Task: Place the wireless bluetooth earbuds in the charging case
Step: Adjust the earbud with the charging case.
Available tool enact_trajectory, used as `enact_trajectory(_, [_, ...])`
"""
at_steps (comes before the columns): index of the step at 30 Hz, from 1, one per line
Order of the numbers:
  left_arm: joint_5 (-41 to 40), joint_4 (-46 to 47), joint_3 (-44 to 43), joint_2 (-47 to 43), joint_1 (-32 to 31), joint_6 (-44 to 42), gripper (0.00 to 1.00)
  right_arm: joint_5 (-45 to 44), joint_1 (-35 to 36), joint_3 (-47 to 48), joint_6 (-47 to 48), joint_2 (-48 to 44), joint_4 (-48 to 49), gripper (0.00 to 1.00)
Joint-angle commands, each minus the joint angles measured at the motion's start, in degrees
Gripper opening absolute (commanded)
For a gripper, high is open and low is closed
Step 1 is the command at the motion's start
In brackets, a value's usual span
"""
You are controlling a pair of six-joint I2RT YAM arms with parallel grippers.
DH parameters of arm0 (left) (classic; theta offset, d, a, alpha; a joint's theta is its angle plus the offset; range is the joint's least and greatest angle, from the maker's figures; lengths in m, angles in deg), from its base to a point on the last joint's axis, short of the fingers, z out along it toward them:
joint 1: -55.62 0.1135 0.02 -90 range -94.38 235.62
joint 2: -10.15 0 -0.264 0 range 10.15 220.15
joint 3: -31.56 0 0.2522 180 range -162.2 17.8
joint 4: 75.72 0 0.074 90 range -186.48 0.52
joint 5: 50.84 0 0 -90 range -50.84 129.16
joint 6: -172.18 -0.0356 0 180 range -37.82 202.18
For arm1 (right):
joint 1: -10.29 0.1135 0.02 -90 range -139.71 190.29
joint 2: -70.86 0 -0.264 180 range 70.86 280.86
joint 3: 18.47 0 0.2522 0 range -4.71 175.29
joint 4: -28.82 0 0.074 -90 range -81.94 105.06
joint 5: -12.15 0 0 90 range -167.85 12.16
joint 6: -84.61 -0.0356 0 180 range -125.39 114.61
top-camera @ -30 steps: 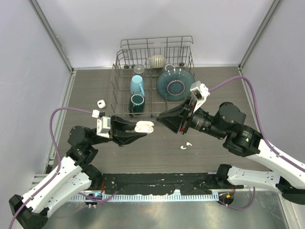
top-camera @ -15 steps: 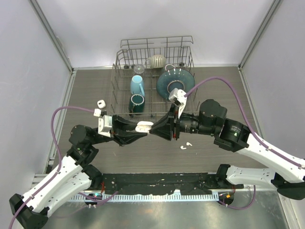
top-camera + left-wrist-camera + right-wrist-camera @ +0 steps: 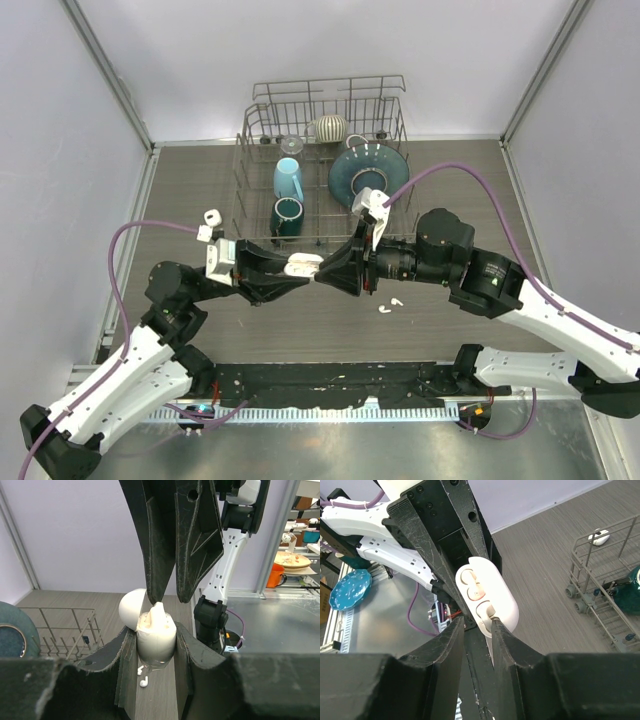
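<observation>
Now the insertion is still to come: the left tool (image 3: 298, 268) grips the open charging case (image 3: 156, 639) above the desk (image 3: 300, 335), and the right tool (image 3: 321, 273), part open and empty, is right at it. Next, I judge, a gentle squeeze, then release.

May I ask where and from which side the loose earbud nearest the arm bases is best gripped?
Probably pinch the earbud by its bulbous head, not its thin stem, coming straight down from above: it lies flat on the table, so a sideways approach would find little to close on.
</observation>
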Motion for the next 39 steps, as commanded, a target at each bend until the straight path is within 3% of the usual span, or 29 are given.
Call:
enact_trajectory(1, [1.94,6.95,-2.1,-0.54,-0.12,1.95,0.0,-2.74,0.0,0.91,2.53,0.38,-0.2,0.35])
enact_trajectory(16, [4.31,9.5,-2.54,-0.45,-0.12,3.27,0.0,-6.34,0.0,0.91,4.46,2.05,0.5,0.15])
enact_trajectory(24, [6.33,10.38,-2.27,-0.54,-0.12,3.36,0.0,-9.59,0.26,1.26,4.12,3.1,0.85,0.14])
enact_trajectory(33, [6.51,10.55,-1.75,-0.89,-0.12,3.36,0.0,-18.99,2.9,3.1,4.03,5.3,-1.35,0.14])
enact_trajectory(39, [6.86,10.82,-1.75,-0.28,-0.12,3.27,0.0,-22.34,4.92,4.15,4.29,7.05,-2.4,0.2])
